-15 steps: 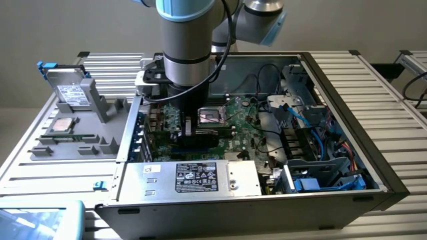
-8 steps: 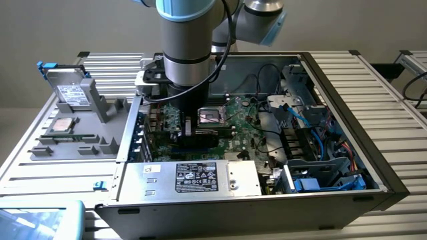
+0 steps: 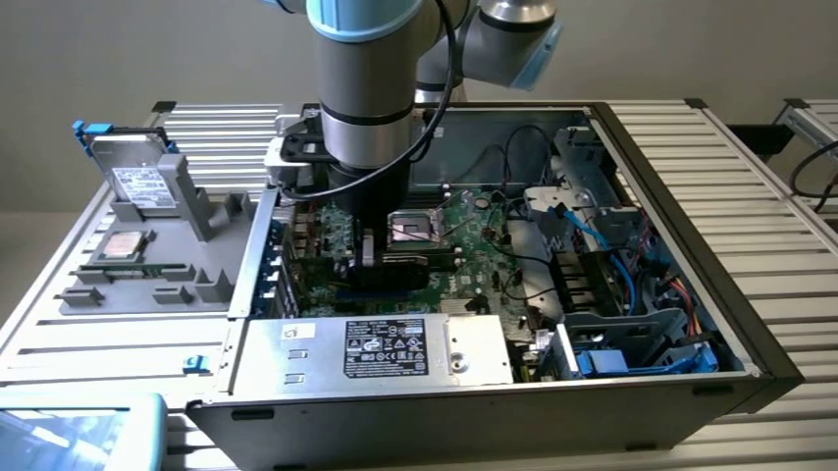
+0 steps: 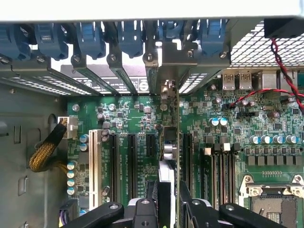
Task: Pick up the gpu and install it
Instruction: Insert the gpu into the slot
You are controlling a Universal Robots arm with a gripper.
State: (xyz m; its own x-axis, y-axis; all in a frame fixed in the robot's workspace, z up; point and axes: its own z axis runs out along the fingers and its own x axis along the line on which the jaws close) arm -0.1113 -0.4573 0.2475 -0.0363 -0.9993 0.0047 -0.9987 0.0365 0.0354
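As the pincer clamps it, the gpu stands edgewise, bracket toward rear slots.

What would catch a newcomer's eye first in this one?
The big grey robot arm reaches down from above into an open computer case, in the middle of the exterior view. In the wrist view, its hand is closed on a graphics card, seen edge-on and standing upright over the slots of the green motherboard. A grey tray of spare parts sits beside the case at the exterior view's left.
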